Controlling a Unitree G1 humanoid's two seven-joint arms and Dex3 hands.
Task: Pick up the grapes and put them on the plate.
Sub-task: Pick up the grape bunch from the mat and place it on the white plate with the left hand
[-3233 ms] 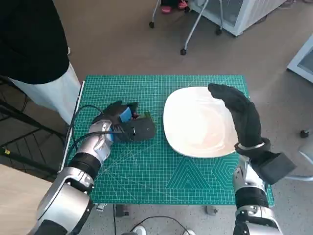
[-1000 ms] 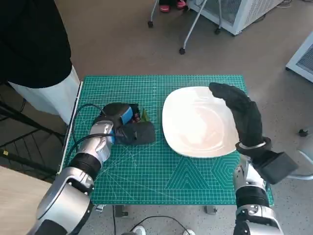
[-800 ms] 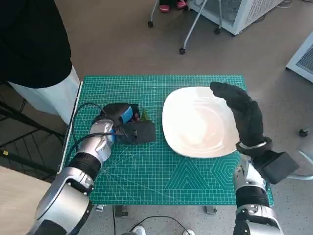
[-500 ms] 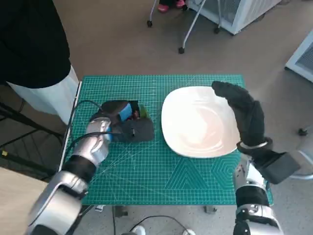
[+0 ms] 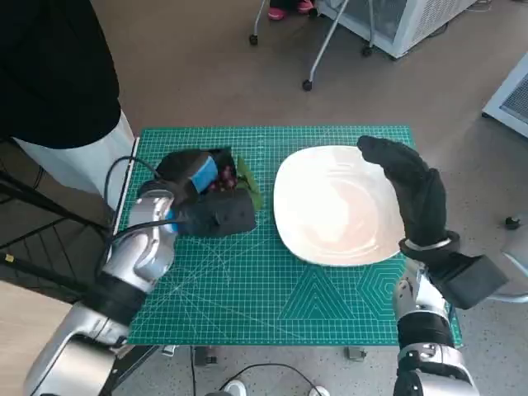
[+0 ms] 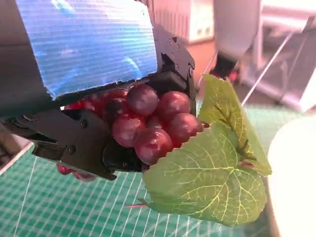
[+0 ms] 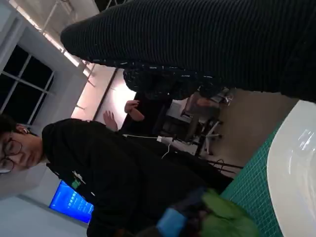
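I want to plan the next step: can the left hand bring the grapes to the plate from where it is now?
Probably yes. The left hand already grips the grapes, and only bare green mat lies between it and the plate. The right hand hovers over the plate's far side, leaving the near edge free.

The scene contained one bunch of red grapes [image 6: 148,123] with two green leaves [image 6: 212,177] attached. There was one white plate [image 5: 334,206], one green cutting mat [image 5: 264,289] and one table. Two robot hands were present: one left hand [image 5: 202,202] and one right hand [image 5: 412,194]. More than one person [image 7: 113,182] was visible nearby.
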